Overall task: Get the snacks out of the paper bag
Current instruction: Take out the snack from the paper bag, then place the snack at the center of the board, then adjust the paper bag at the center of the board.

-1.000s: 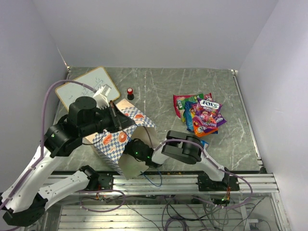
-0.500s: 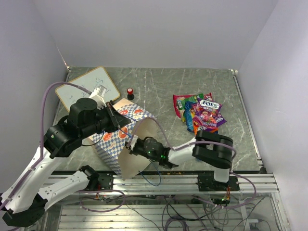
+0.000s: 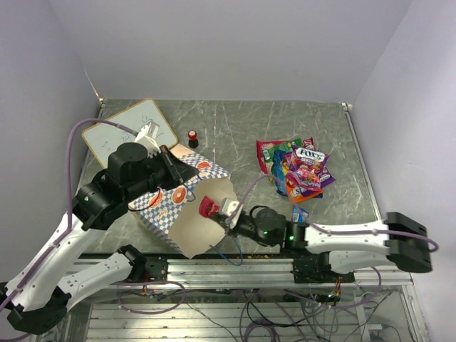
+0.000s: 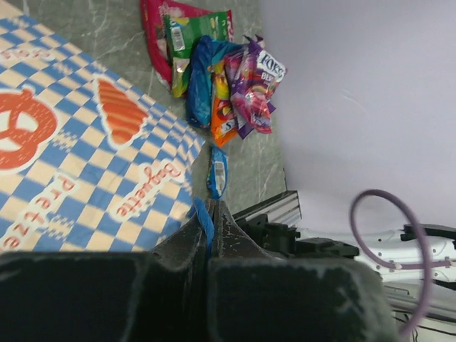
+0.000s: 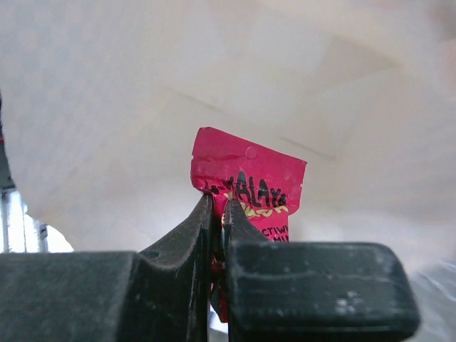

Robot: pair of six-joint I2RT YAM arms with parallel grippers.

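Several snacks [image 3: 299, 167] lie piled at two o'clock. The right gripper [image 3: 218, 211] clamps a red packet [image 3: 207, 207] at the paper bag [image 3: 164, 210] mouth; the left gripper [image 4: 211, 221] pinches the bag's blue handle. Anything left inside is hidden

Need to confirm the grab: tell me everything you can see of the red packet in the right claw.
The small glossy red foil packet carries black lettering and a small round mark near its top edge. Its lower left is pinched in the shut right claw, and the rest sticks out past the fingertips. It sits at the open mouth of the cream checked paper bag, with cream paper behind it.
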